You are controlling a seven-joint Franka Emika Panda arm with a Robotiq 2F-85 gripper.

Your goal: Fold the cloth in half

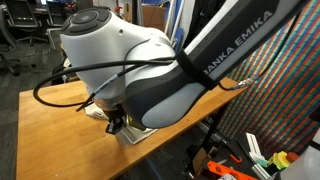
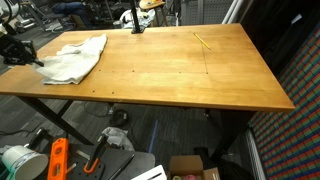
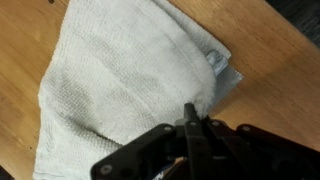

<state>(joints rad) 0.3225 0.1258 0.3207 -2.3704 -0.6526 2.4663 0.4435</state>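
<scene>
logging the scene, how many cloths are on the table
1. The cloth lies crumpled near one corner of the table, right at the fingers. That exterior view shows the whole tabletop, so none seems hidden.

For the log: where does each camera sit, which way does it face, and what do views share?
Exterior view: close beside the arm, which fills the frame; table beneath.
Exterior view: raised, facing across the table; gripper at left edge, by the cloth.
Wrist view: looks down on the cloth; gripper at bottom.
Shared: cloth and gripper, in wrist view and an exterior view.
</scene>
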